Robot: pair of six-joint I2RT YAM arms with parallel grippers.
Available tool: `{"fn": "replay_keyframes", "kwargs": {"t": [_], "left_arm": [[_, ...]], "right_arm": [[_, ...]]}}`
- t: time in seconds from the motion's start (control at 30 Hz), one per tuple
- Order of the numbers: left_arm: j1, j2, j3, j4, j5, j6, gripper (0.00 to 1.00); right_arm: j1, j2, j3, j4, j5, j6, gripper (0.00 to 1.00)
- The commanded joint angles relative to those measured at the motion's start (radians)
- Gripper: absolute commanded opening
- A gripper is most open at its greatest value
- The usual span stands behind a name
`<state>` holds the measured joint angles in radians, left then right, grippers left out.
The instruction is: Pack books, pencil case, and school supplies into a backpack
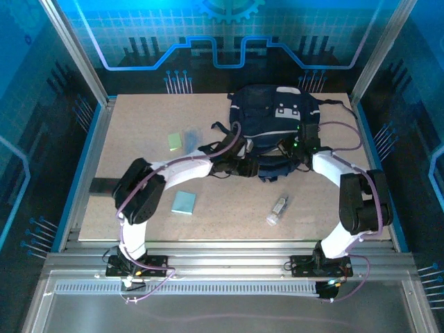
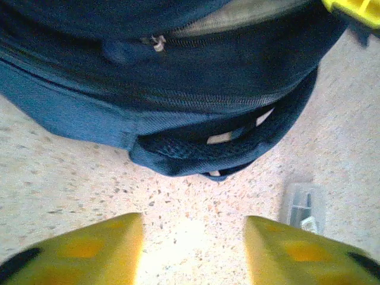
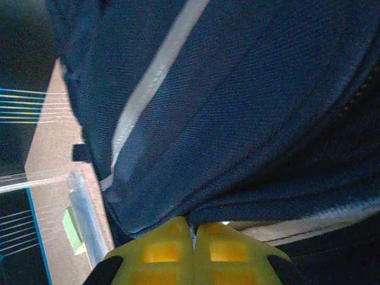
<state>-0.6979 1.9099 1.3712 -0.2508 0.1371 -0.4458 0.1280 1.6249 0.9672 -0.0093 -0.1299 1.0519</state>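
The dark navy backpack (image 1: 274, 114) with grey stripes lies at the back of the table. My right gripper (image 3: 193, 228) is shut, pinching a fold of its fabric (image 3: 225, 119), and sits at the bag's near right edge (image 1: 297, 147). My left gripper (image 2: 193, 222) stands open over bare table, just short of the bag's padded handle (image 2: 219, 151). The translucent pencil case (image 1: 189, 139) and a pale-green block (image 1: 174, 141) lie left of the bag. A teal pad (image 1: 184, 202) and a clear-white tube (image 1: 277, 210) lie nearer the front. The books are out of view.
The tube (image 2: 303, 205) lies just right of my left fingers. The pencil case (image 3: 89, 219) and the green block (image 3: 71, 231) show at the left of the right wrist view. Metal frame posts (image 1: 76, 55) border the table.
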Motion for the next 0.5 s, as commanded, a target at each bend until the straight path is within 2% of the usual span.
{"fn": "replay_keyframes", "kwargs": {"t": [0.0,0.1,0.27,0.47], "left_arm": [[0.079,-0.081,0.026,-0.071,0.017,0.052,0.59],[0.11,-0.066,0.091,-0.117,0.011,0.103,0.64],[0.114,0.005,0.204,-0.154,0.028,0.163,0.65],[0.104,0.102,0.299,-0.17,0.115,0.199,0.65]], "right_arm": [[0.005,-0.075,0.084,0.043,0.061,-0.076,0.0],[0.007,-0.091,0.107,0.035,0.043,-0.075,0.0],[0.01,-0.084,0.137,0.031,0.025,-0.074,0.0],[0.009,-0.062,0.181,0.025,-0.015,-0.07,0.0]]}}
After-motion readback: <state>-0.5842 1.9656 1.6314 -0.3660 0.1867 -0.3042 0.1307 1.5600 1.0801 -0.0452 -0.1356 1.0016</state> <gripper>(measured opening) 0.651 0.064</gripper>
